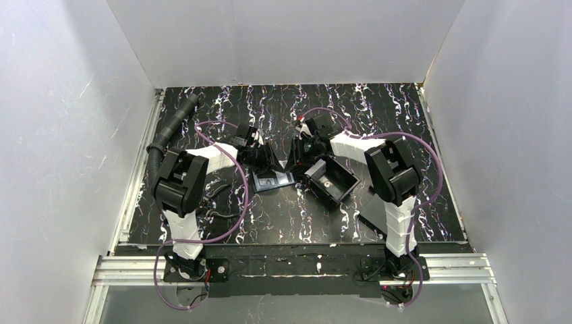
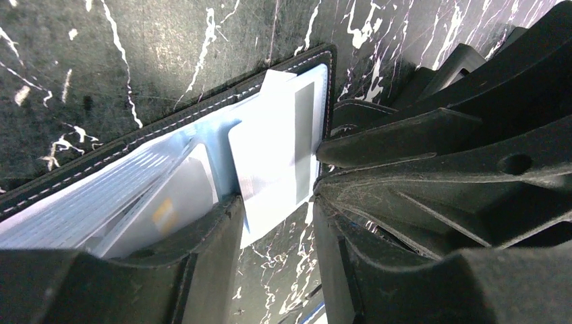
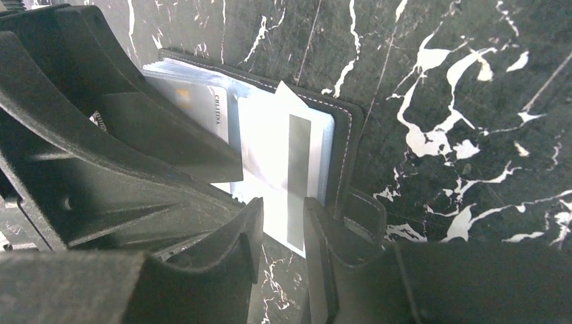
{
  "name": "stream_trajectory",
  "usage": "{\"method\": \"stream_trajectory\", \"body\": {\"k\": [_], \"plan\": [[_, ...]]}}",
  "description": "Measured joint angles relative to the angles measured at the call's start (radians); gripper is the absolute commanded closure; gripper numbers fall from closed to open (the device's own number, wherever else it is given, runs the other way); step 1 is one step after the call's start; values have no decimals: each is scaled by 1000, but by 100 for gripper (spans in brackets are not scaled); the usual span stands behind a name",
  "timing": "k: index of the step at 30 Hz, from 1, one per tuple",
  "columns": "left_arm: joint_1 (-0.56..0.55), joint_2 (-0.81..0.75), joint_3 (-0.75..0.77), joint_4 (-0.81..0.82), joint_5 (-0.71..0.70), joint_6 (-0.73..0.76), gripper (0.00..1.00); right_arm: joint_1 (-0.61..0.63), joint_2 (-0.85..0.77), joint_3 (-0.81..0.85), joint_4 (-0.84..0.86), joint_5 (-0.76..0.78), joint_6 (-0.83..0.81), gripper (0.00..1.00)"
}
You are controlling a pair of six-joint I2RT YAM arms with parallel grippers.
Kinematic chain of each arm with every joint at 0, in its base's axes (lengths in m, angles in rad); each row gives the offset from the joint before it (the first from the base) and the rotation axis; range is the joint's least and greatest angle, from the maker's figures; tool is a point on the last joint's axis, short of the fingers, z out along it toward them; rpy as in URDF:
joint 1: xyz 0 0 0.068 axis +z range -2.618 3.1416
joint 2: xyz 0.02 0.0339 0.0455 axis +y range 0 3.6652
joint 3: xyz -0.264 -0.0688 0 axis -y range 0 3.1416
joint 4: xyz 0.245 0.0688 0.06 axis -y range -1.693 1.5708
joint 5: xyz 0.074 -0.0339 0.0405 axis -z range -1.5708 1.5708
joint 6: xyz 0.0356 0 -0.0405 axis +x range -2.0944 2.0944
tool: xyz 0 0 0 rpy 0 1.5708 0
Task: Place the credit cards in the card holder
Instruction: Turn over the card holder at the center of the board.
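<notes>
1. On the pale credit card (image 3: 202,111) tucked in the left part of the card holder (image 3: 347,135), small dark print runs along the edge, seemingly "CHLITINA".
2. Other marks in the holder are too blurred to read.

The card holder (image 1: 273,180) lies open on the table (image 1: 405,121), just left of the tray (image 1: 330,179). One credit card (image 2: 273,155) lies on its inner side and reaches past one edge onto the table. A second card (image 2: 168,202) sits in a pocket just beside the first. The left gripper (image 1: 268,160) and the right gripper (image 1: 297,160) stand close together just behind the holder.
</notes>
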Motion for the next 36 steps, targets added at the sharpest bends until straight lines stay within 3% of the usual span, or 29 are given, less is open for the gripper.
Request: {"method": "stream_trajectory", "body": {"k": [10, 21, 36], "plan": [[0, -5, -7, -11, -26, 3, 75, 3, -6, 2, -31, 34, -29, 59], [0, -5, -8, -17, -42, 4, 77, 10, -11, 15, -77, 76, -66, 57], [0, -5, -9, -17, -43, 3, 79, 12, -11, 13, -62, 30, -35, 64]]}}
